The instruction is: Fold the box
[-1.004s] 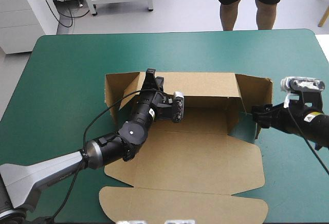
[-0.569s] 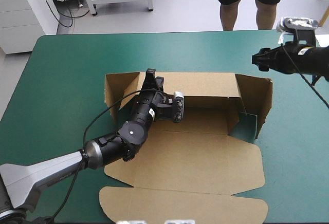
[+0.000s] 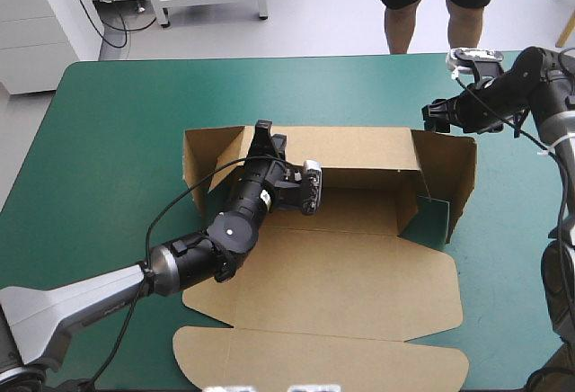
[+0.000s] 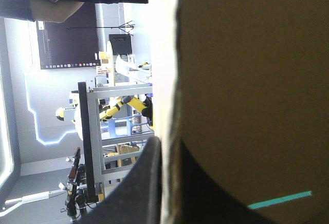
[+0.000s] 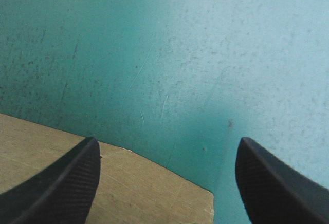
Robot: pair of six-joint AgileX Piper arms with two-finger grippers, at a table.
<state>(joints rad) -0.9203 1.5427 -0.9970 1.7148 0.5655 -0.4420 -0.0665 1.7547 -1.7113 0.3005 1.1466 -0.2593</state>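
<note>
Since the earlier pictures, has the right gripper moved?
Yes. The right gripper went from the box's right wall toward the table's far edge, and is now at the box's far right corner.

The right gripper (image 3: 434,116) has left the near end of the right-hand wall of the box (image 3: 341,271), where it was earlier, come down a little and swung away toward the far side, and now hangs just beyond that wall's far top corner.

Right pincer (image 3: 431,115) above box (image 3: 341,275) corner
</note>
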